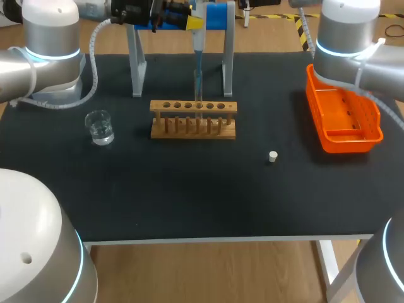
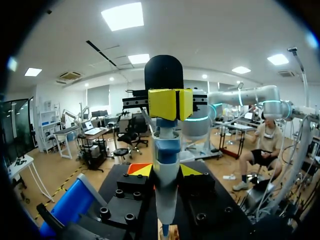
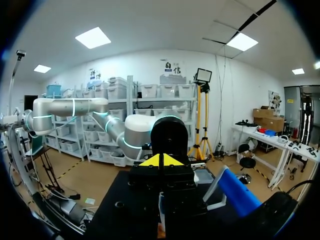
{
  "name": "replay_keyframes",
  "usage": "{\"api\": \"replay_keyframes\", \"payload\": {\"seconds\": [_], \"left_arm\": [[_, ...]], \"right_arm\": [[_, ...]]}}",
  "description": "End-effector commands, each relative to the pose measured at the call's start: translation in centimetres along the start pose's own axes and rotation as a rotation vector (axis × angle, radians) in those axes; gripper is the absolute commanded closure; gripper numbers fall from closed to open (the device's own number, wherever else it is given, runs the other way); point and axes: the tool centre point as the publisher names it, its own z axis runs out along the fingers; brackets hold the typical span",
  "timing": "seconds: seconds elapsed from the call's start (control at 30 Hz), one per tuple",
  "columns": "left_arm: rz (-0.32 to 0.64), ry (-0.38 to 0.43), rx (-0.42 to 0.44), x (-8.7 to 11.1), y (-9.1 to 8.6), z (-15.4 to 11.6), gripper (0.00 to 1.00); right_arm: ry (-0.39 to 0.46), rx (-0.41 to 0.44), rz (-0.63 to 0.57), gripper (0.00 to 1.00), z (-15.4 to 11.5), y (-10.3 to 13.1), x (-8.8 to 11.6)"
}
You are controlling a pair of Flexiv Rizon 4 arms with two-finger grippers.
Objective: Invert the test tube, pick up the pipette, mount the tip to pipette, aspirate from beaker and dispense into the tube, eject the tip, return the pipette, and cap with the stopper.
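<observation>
The left claw (image 2: 165,171) clenched the smooth white-and-blue pipette (image 2: 165,200), its slim tip (image 1: 197,69) over the holed wooden rack (image 1: 193,118) at upper centre; the right claw (image 3: 161,161) was pinched closed.

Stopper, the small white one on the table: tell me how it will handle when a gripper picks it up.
The stopper is small and looks light, so lifting should take little force. It stands alone on the flat black table; seemingly round, it may roll if knocked over. An off-centre pinch on something so small could flick it away.
</observation>
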Motion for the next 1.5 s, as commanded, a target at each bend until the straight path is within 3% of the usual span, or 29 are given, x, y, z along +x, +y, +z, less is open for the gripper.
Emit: {"api": "replay_keyframes", "payload": {"seconds": [0.03, 0.37, 0.77, 0.8, 0.83, 0.87, 1.0, 1.17, 1.33, 1.5], "left_arm": [[0.001, -0.001, 0.0, -0.2, -0.5, -0.1, 1.0], [0.001, -0.001, 0.0, -0.2, -0.5, -0.1, 1.0], [0.001, -0.001, 0.0, -0.2, -0.5, -0.1, 1.0], [0.001, -0.001, 0.0, -0.2, -0.5, -0.1, 1.0], [0.001, -0.001, 0.0, -0.2, -0.5, -0.1, 1.0], [0.001, -0.001, 0.0, -0.2, -0.5, -0.1, 1.0], [0.001, -0.001, 0.0, -0.2, -0.5, -0.1, 1.0], [0.001, -0.001, 0.0, -0.2, -0.5, -0.1, 1.0], [0.001, -0.001, 0.0, -0.2, -0.5, -0.1, 1.0], [0.001, -0.001, 0.0, -0.2, -0.5, -0.1, 1.0]], "right_arm": [[0.0, -0.011, 0.004, 1.0, 0.0, -1.1, 0.2], [-0.001, -0.019, 0.014, 1.0, -0.1, -1.4, 0.0], [-0.022, -0.063, -0.129, 1.0, -1.9, 3.4, 1.1], [-0.027, -0.062, -0.139, 0.76, -2.1, 3.5, 1.2], [-0.03, -0.066, -0.16, 0.34, -2.7, 3.6, 1.5], [-0.031, -0.065, -0.173, 0.0, -3.0, 3.7, 1.6], [-0.057, -0.047, -0.216, 0.0, -5.0, 3.2, 2.1], [-0.116, -0.009, -0.23, 0.0, -8.7, 0.8, 2.6], [-0.149, 0.012, -0.219, 0.0, -11.6, -3.5, 2.5], [-0.124, 0.048, -0.213, 0.0, -12.4, -8.5, 2.3]]}}
